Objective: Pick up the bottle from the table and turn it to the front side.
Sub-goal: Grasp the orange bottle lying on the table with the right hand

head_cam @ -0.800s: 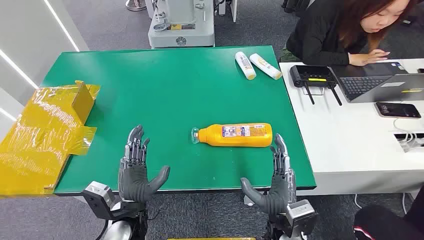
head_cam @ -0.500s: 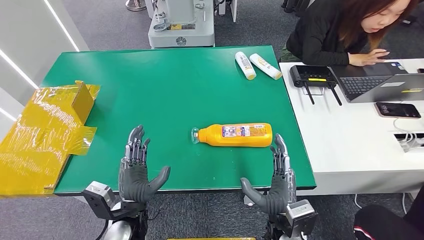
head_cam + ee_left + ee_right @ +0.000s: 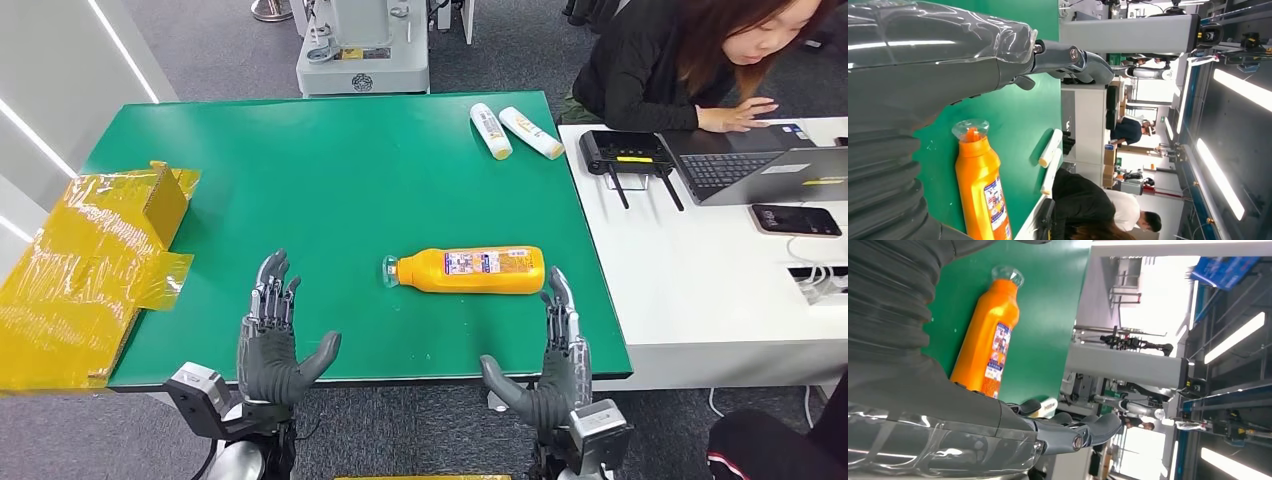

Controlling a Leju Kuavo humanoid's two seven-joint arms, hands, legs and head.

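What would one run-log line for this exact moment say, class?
orange bottle: lying on green table, untouched | left robot hand: open, empty | right robot hand: open, beside bottle base | step: grasp not yet begun

Grey carpet floor [image 3: 200, 40] — white desk [image 3: 700, 280] (laptop [image 3: 760, 165] atop).

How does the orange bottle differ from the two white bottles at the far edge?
The orange bottle is larger, with a clear cap; the white bottles are slimmer and pale. The orange one lies mid-table near the right hand; the white ones lie side by side, far off. All lie flat on the table.
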